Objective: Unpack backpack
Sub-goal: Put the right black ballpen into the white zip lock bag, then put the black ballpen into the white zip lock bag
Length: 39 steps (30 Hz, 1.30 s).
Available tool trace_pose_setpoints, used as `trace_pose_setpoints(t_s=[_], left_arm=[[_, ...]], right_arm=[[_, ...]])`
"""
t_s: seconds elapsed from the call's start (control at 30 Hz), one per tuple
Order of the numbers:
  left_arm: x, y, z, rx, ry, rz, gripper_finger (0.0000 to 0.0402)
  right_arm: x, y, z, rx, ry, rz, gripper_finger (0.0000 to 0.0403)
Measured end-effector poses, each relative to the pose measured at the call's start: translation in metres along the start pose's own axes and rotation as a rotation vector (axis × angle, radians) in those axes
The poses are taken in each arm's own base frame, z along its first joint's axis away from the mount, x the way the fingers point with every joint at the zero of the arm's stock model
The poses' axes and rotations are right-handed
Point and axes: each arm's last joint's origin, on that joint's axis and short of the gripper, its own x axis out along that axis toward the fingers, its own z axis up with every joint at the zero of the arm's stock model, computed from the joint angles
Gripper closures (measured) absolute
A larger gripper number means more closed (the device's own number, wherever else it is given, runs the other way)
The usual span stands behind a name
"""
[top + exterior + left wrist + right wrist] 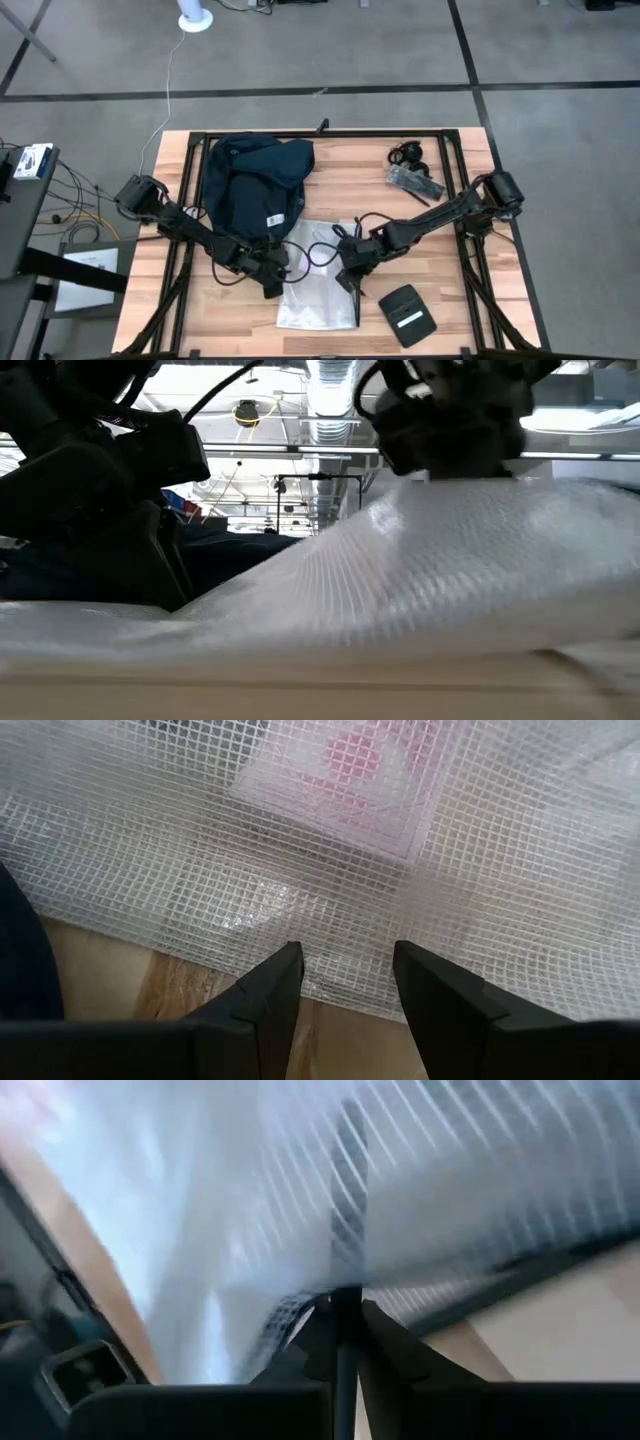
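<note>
Wooden slats of the table (pixel 330 165) fill the middle of the high view, with grey floor around it. Largest on the table is the backpack (pixel 252 185), a slumped navy heap on the left half toward the far edge, a white tag showing on its near side. Just in front of it, at the table's centre and near edge, lies a clear mesh-patterned plastic bag (pixel 318 285), with something pink dimly visible through it in the left wrist view. A thin black cable (pixel 325 248) loops over its far end.

Both arms meet at that bag. The left gripper (pixel 272 272) sits at the bag's left edge, its fingers (pixel 268 995) spread apart over the plastic's rim with nothing between them. The right gripper (pixel 350 268) is at the bag's right edge, pinched closed on its black strip.

A black pouch (pixel 407 314) with a white label lies near the front right, and small dark items (pixel 414 175) rest at the far right.
</note>
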Motion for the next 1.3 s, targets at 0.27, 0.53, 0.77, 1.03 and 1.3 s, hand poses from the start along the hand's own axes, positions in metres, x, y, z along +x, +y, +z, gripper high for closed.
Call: trace_pose_setpoints(t_s=[0.27, 0.53, 0.77, 1.03, 1.3], left_arm=[[0.000, 0.000, 0.000, -0.011, -0.004, -0.003, 0.0250], [0.000, 0.000, 0.000, -0.024, -0.005, -0.003, 0.0250], [0.000, 0.000, 0.000, -0.023, -0.005, -0.003, 0.0250], [0.000, 0.000, 0.000, -0.022, -0.006, 0.000, 0.0250], [0.000, 0.000, 0.000, -0.021, -0.006, 0.000, 0.0250]], right_arm=[[-0.003, 0.013, 0.019, -0.097, -0.240, 0.101, 0.0394], [-0.008, 0.021, 0.031, -0.105, -0.337, 0.208, 0.0362], [-0.008, 0.021, 0.030, -0.097, -0.319, 0.215, 0.0230], [-0.017, 0.017, 0.027, -0.107, -0.160, 0.244, 0.0166], [-0.076, -0.006, -0.005, -0.065, 0.051, 0.014, 0.0190]])
